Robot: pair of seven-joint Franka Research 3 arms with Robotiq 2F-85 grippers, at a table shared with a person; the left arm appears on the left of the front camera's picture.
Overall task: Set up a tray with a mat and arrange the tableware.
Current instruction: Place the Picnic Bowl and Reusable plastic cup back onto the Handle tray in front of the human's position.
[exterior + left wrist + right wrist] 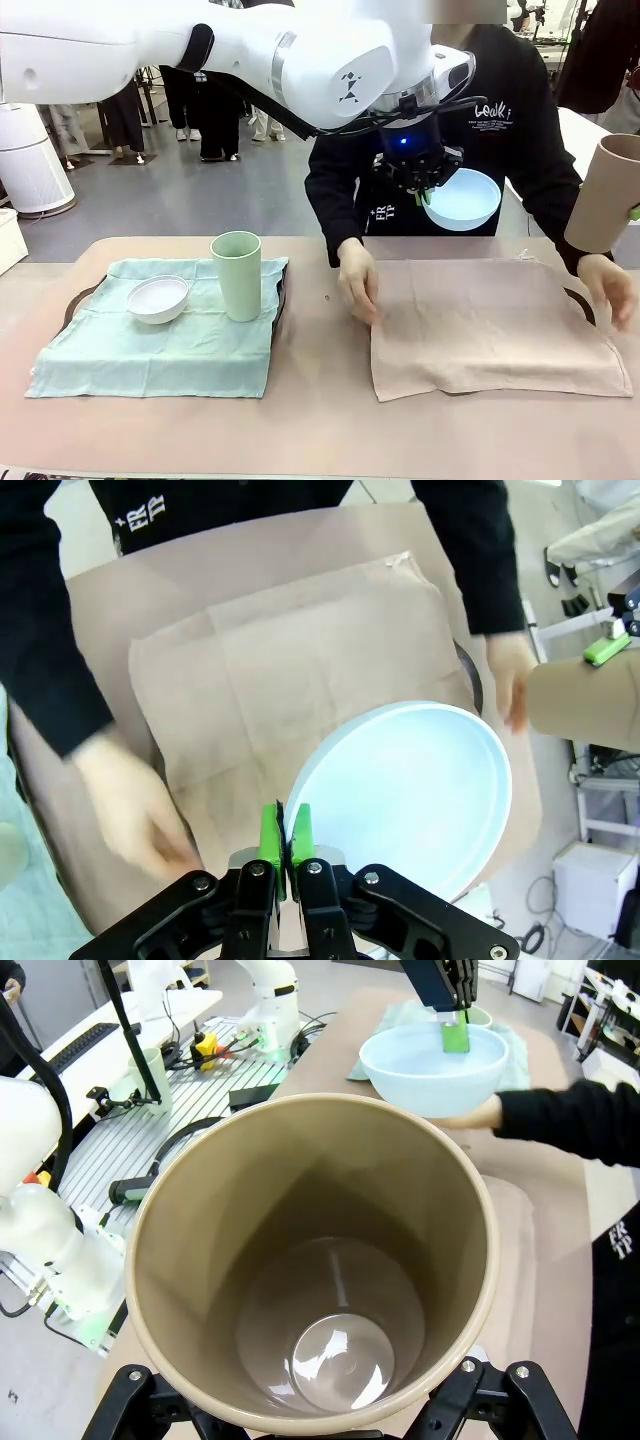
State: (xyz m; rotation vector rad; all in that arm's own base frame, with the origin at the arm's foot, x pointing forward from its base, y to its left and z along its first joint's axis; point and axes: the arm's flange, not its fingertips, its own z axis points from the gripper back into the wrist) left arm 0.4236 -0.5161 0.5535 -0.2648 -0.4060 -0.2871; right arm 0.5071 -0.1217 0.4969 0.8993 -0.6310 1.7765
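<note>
Two vessels are hanging aloft: the left pincer (287, 852), pinching shut on the light blue bowl (405, 795) rim, should be lowering it level onto the beige mat (490, 325) below once the person's hands (358, 280) are clearing, while the right pincer (310, 1415), spread wide around the tan-brown cup (310, 1260), is waiting beside.

Two small round bowls: one white (158, 298), one light blue (462, 199). Two tall handleless cups: one pale green (237, 275), one tan-brown (603, 194). Two cloth mats: one teal (150, 345), one beige (490, 325).

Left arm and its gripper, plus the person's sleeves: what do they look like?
The left arm is glossy white with rounded shells, a black joint band, a small black emblem and black cables near the wrist, where a blue light glows. Its left gripper is black with bright green pads on the jaws. The person's sleeves are black, long.
</note>
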